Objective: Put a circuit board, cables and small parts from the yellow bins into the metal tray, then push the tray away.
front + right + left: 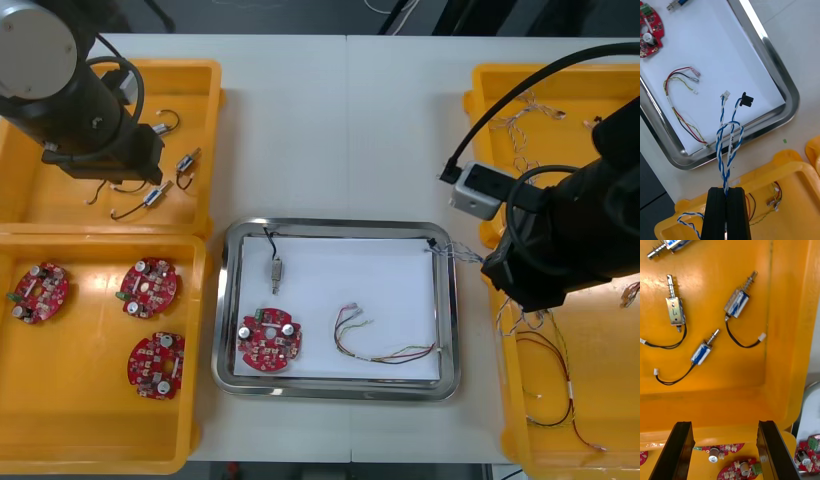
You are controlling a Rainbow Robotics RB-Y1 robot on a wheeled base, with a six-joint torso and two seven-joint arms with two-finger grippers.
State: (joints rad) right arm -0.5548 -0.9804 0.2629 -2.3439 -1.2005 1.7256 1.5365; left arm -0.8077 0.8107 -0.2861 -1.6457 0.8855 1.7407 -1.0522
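My right gripper [727,191] is shut on a twisted blue and white cable [729,142], held above the gap between the metal tray [784,88] and the right-hand bin [790,187]. The cable's free ends hang over the tray's white inside near its rim. In the tray [448,330] lie a red circuit board [269,340], a red and yellow cable [385,348] and a small metal part [275,268] with a black lead. My left gripper [724,427] is open over the far left bin [205,90], above small metal parts [736,303].
The near left bin [100,245] holds three more circuit boards [149,283]. The near right bin [512,410] holds red and yellow cables [555,385]; the far right bin [485,80] holds more blue and white cables. The right arm's bulk covers much of the right bins.
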